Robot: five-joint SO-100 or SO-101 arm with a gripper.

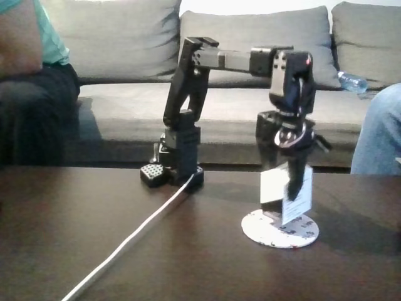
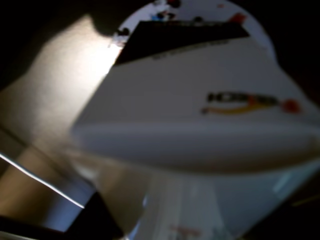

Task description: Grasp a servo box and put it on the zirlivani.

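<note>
In the fixed view my gripper (image 1: 289, 191) hangs from the arm over the right part of the dark table, shut on the servo box (image 1: 273, 186). The white box is tilted, and its lower edge is at or just above the zirlivani (image 1: 263, 231), a flat white speckled disc lying on the table; I cannot tell whether they touch. In the wrist view the servo box (image 2: 200, 120) is close up and blurred, with a white face bearing a logo and a black side at the top. A slice of the zirlivani (image 2: 200, 7) shows behind it.
The arm's base (image 1: 172, 172) stands at the table's back edge, and a white cable (image 1: 135, 238) runs from it to the front left. Behind is a grey sofa (image 1: 250, 106) with a water bottle (image 1: 352, 81). One person (image 1: 31, 75) sits at left, and another person's leg (image 1: 379, 132) is at right.
</note>
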